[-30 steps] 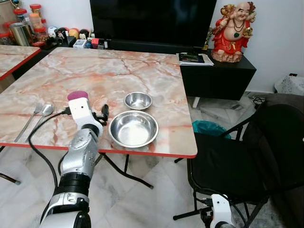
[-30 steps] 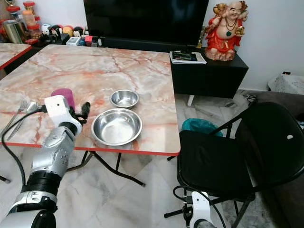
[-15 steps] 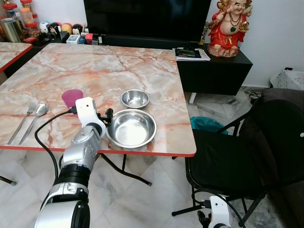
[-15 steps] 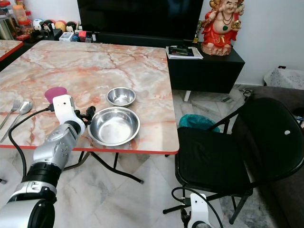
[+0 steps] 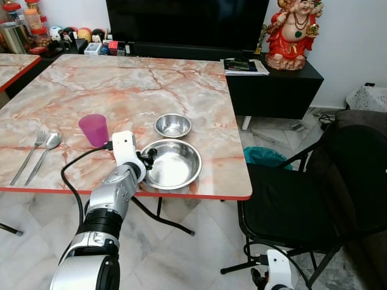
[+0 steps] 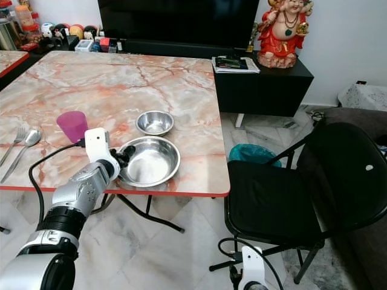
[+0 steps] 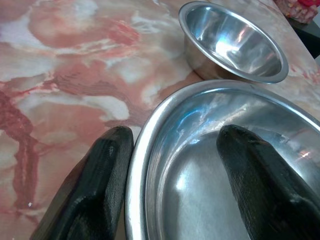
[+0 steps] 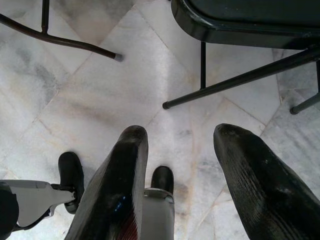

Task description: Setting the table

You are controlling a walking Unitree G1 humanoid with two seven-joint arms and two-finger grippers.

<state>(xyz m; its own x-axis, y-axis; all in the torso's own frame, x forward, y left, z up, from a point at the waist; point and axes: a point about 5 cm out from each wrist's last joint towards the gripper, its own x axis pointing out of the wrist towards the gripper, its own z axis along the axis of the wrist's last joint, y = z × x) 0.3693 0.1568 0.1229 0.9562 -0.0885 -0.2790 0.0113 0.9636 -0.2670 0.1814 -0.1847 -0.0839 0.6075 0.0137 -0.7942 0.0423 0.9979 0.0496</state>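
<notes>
Left eye view: marble table (image 5: pixel 181 84) with red edge, large steel bowl (image 5: pixel 172 164) upright near the front edge, mouth up, round so no real long axis. Small steel bowl (image 5: pixel 173 125) just behind it, also mouth up, close but apart. Pink cup (image 5: pixel 94 130) upright to the left of the bowls. Fork (image 5: pixel 27 158) and spoon (image 5: pixel 41 156) lay side by side near the table's left front edge, long axes running front to back, heads pointing away from the robot. Left gripper (image 5: pixel 146 161) sat at the large bowl's left rim, arm reaching up from below the table edge. Black folding chair (image 5: pixel 302 205) stood right of the table, red statue (image 5: pixel 293 33) on a black cabinet (image 5: pixel 275 90) behind, TV (image 5: pixel 187 24) at the back wall.

Right eye view: same layout; left gripper's black fingers were against the big bowl's near-left rim, right arm hung low near the floor.

Left wrist view: fingers (image 7: pixel 100 190) spread apart, straddling the large bowl's rim, one outside on the table side, one inside over the bowl; not clamped on it. Small bowl beyond.

Right wrist view: right gripper (image 8: pixel 175 165) fingers apart, holding nothing, pointed down at the tiled floor (image 8: pixel 100 100) by chair legs
</notes>
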